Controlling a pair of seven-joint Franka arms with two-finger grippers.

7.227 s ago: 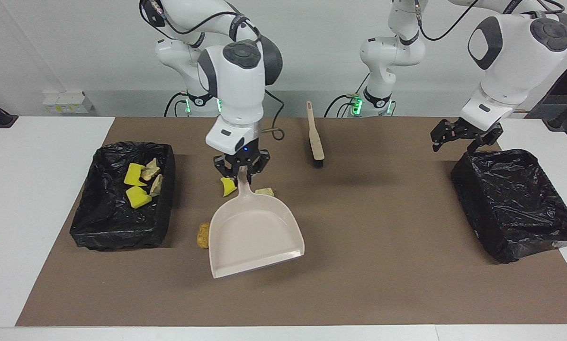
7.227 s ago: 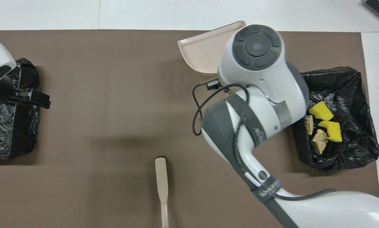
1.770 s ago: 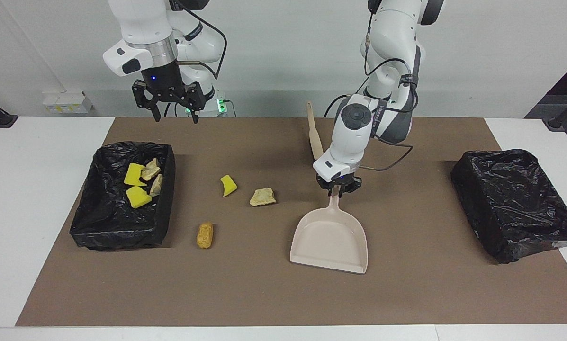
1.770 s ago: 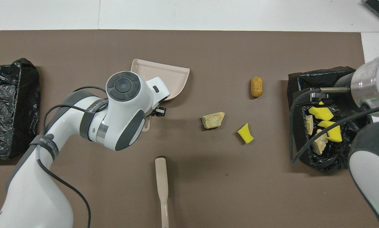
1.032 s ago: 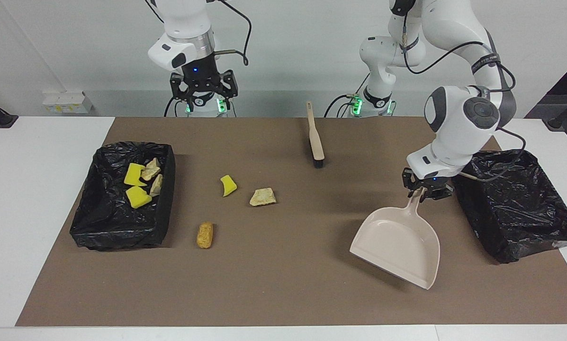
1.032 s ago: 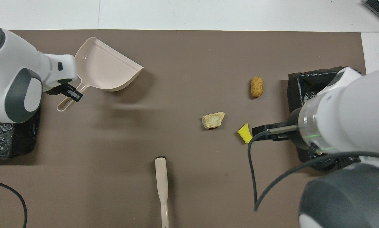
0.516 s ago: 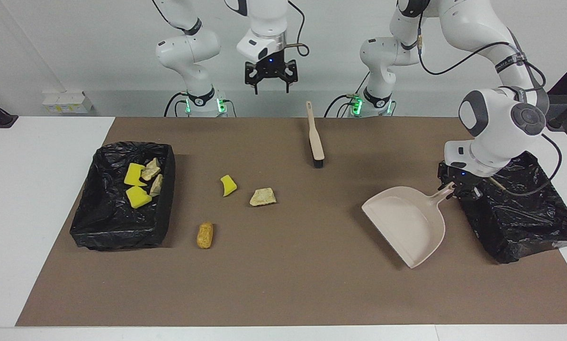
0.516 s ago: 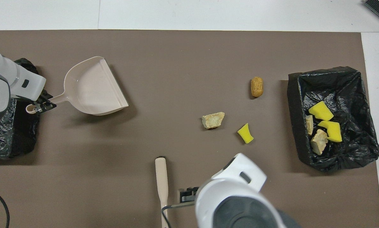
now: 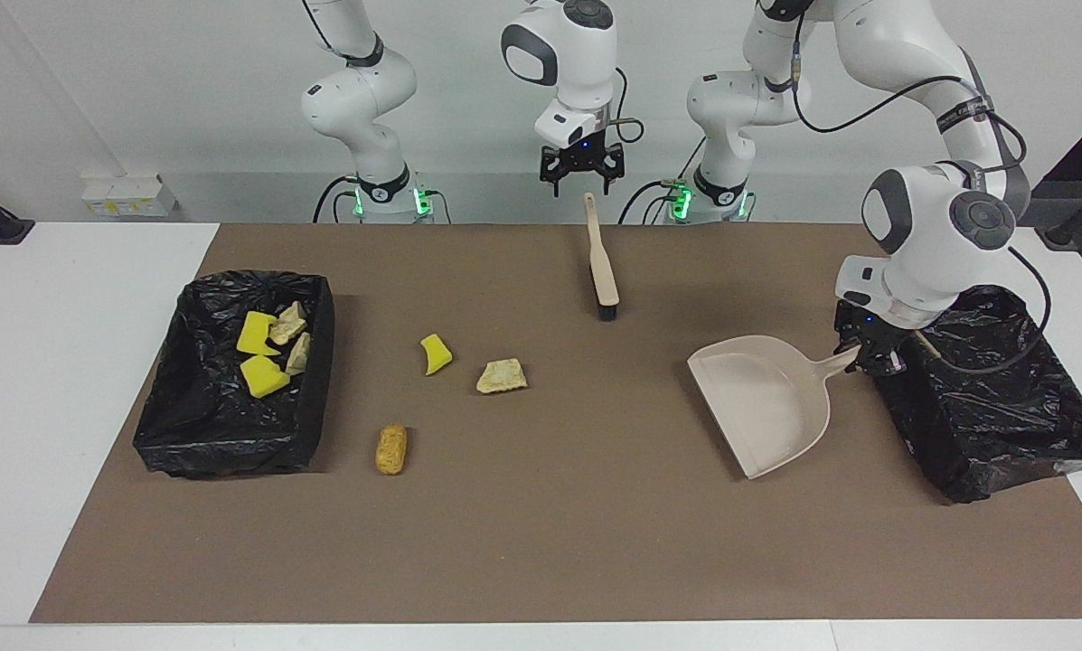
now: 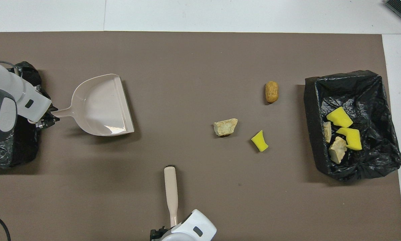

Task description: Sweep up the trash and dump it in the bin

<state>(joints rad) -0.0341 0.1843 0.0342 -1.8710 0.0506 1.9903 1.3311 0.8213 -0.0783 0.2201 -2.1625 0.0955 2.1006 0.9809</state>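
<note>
The right gripper (image 9: 582, 172) is hovering with fingers spread over the handle of the long beige brush (image 10: 171, 190), which is lying near the robots' edge of the brown mat (image 10: 200, 50), probably lining up to take it for sweeping. Farther out, a yellow sponge wedge (image 10: 259, 141), a pale crusty chunk (image 10: 225, 127) and a golden-brown roll (image 10: 271, 91) are lying loose mid-mat, beside the black-lined bin (image 10: 381, 80) holding four scraps. The left gripper (image 9: 870, 354), pinched shut on the flat beige plastic dustpan (image 9: 762, 398) by its handle, is holding it beside the other black bin (image 9: 1029, 434), mouth turned toward the scraps
</note>
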